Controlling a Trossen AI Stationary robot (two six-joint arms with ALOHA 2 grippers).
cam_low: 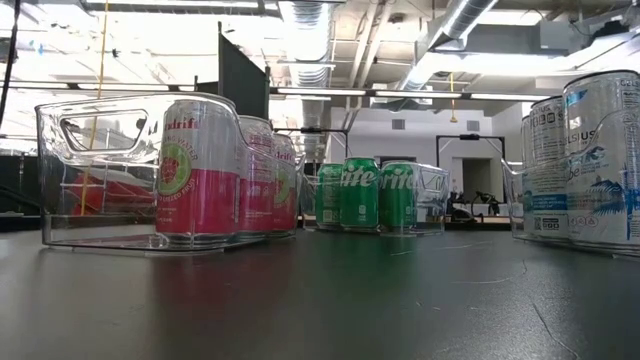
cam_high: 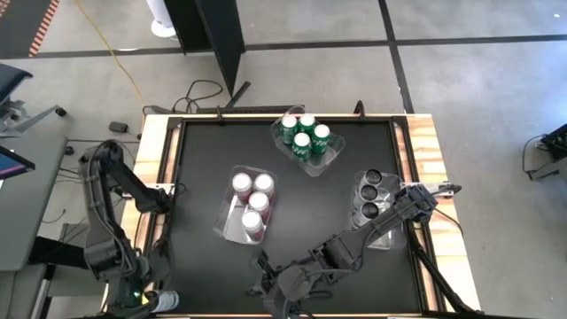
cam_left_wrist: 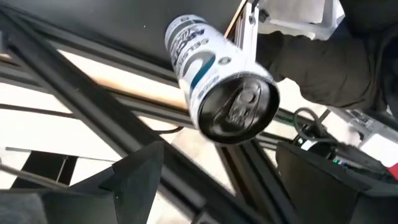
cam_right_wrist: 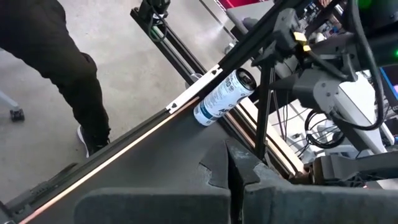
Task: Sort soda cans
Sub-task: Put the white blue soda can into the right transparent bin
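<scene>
Nearby, on the surface, at its edge, a white can (cam_left_wrist: 217,78) stands past the left gripper's (cam_left_wrist: 211,180) wide fingers; right fingers (cam_right_wrist: 235,168) closed. Binned: four green cans (cam_high: 303,135), four pink cans (cam_high: 252,199), three dark cans (cam_high: 372,195).

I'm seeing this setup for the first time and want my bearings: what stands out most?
Three clear plastic bins on the black table hold cans sorted by colour: green cans at the far side, pink-and-red cans in the middle, dark-topped white cans at the right. One stray white-and-blue soda can stands upright at the table's near left edge, just ahead of the open left gripper. The shut right gripper faces it from across the table.
</scene>
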